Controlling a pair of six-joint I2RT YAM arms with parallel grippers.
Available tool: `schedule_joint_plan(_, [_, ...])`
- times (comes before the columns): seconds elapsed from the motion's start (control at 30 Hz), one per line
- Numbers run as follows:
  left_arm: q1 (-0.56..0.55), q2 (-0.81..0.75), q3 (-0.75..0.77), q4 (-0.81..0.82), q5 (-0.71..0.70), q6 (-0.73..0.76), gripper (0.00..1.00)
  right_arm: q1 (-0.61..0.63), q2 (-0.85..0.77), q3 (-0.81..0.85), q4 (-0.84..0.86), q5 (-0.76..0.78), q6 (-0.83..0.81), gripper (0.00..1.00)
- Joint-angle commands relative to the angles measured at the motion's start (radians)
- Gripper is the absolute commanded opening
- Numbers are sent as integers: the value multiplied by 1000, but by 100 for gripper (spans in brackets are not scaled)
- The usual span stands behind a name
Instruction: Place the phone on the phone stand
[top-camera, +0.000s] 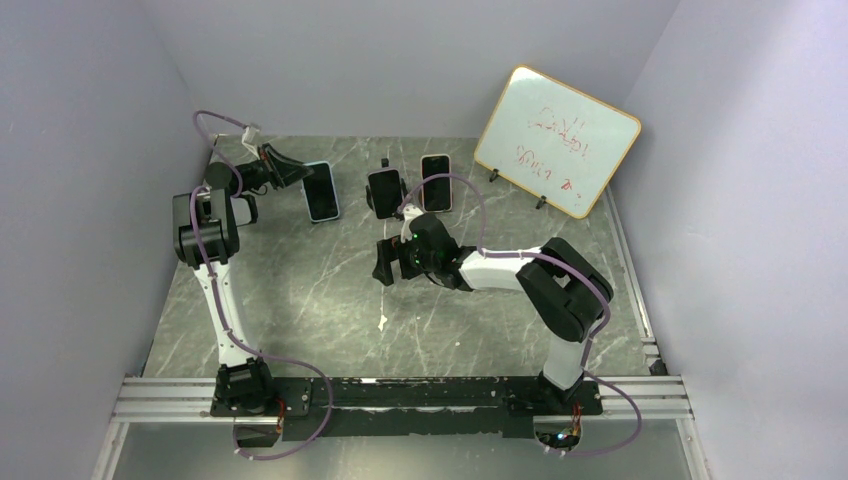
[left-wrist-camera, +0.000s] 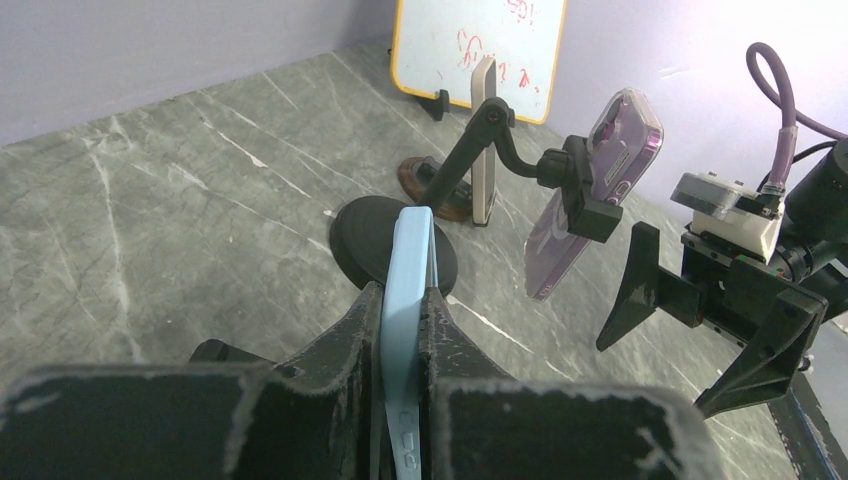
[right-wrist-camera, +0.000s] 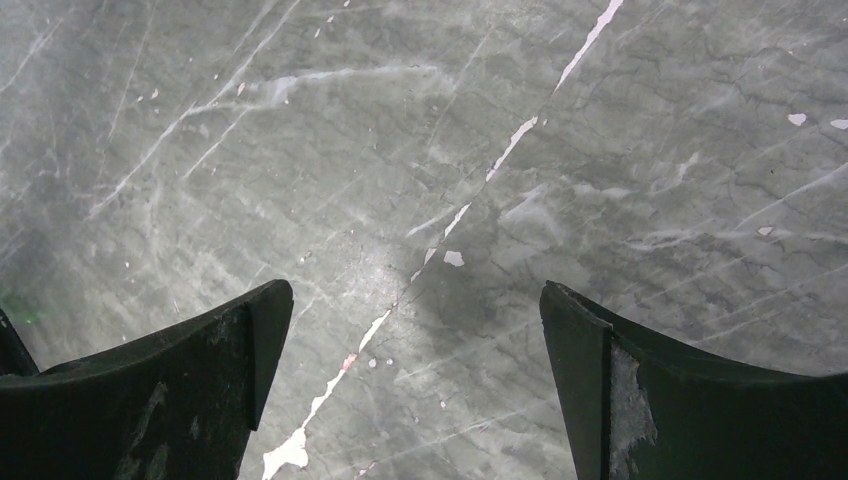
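Between the fingers of the left pincer (left-wrist-camera: 403, 305), pressed together on it, sits the blue-cased phone (left-wrist-camera: 412, 250), held off at the far left of the bench (top-camera: 300, 300). Straight ahead of it stands the phone stand (left-wrist-camera: 362, 240), a round black foot with a jointed arm rising to a clamp, and that clamp grips a purple-cased phone (left-wrist-camera: 620, 130), which hangs tilted with its back to the left wrist camera, so the cradle is taken. Just behind the stand a pale phone (left-wrist-camera: 484, 130) stands upright on a wooden base (left-wrist-camera: 412, 172), and a whiteboard (left-wrist-camera: 440, 40) with red scribbles leans at the far right corner. On the near side of the stand, the right pincer (right-wrist-camera: 415, 310) hangs with its fingers spread wide over bare marbled bench, holding nothing. The blue-cased phone shows only its thin edge to the left wrist camera, its plane upright and its far end pointing at the stand's foot. From overhead its dark screen faces the arm bases, and its long axis runs up the picture with the far end tipped slightly left. Whether it touches the bench cannot be told.
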Motion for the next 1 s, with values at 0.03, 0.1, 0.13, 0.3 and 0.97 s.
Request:
schedule_joint_plan(0.03, [17, 71, -2, 303, 31, 55, 14, 1, 9, 5, 1, -6, -14, 100])
schedule_joint_plan(0.1, [17, 69, -3, 304, 32, 54, 15, 1, 9, 5, 1, -5, -14, 100])
schedule_joint_plan(0.13, [18, 69, -4, 304, 33, 54, 17, 1, 9, 5, 1, -5, -14, 100])
schedule_joint_plan(0.3, [26, 60, -21, 303, 32, 56, 33, 1, 11, 9, -2, -10, -16, 100])
schedule_joint_plan(0.97, [82, -90, -267, 302, -39, 158, 92, -1, 19, 3, 4, -32, -19, 100])
